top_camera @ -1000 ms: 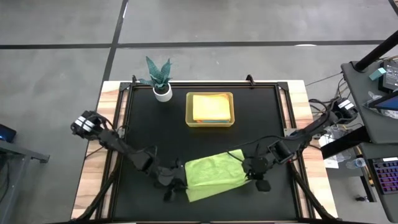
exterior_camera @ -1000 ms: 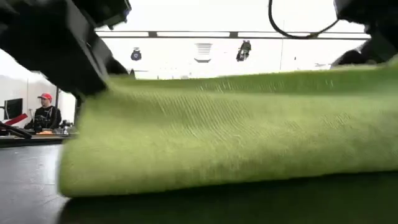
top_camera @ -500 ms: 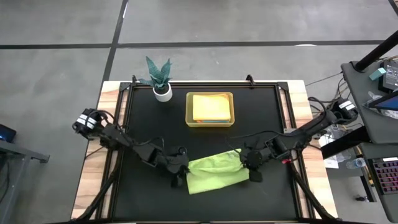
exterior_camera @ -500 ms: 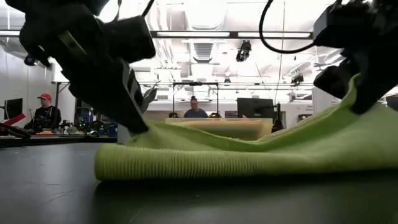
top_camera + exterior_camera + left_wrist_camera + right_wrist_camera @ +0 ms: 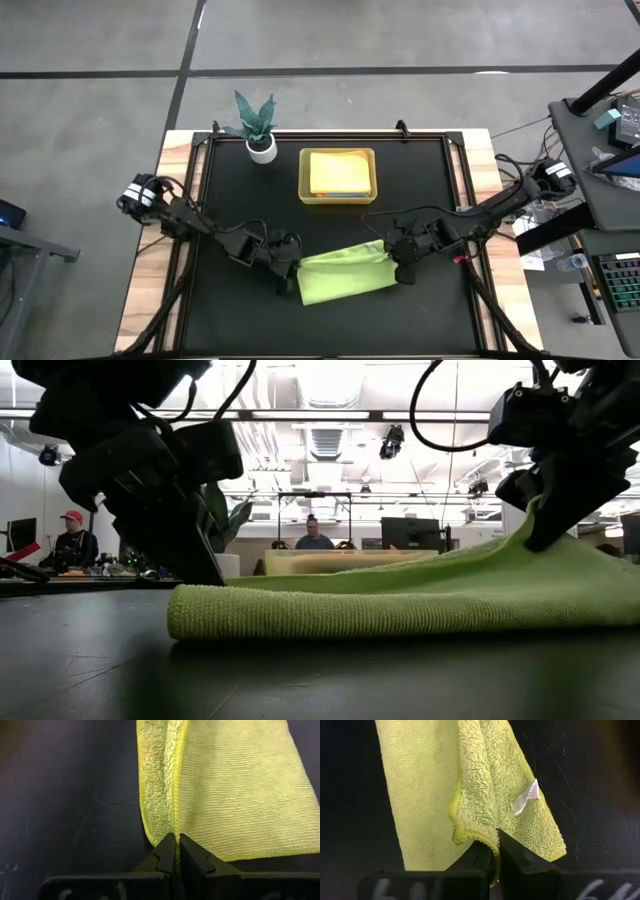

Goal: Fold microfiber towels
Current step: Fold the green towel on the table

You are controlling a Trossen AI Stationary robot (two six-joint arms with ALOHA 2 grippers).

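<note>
Lime green towel (image 5: 345,273) lies folded on bare black mat (image 5: 420,190), both jaws pinching its end edges.

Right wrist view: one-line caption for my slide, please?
Right gripper shut on the lime green microfiber towel's folded corner, white tag showing, over the black mat.

Lime green towel (image 5: 342,273) folded double, front of black mat

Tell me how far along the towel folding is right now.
Done: folded towels lie in the yellow bin. In hand: the left gripper and right gripper each pinch an edge of the lime green towel, doubled over on the mat. Left: finishing this fold and binning it.
</note>
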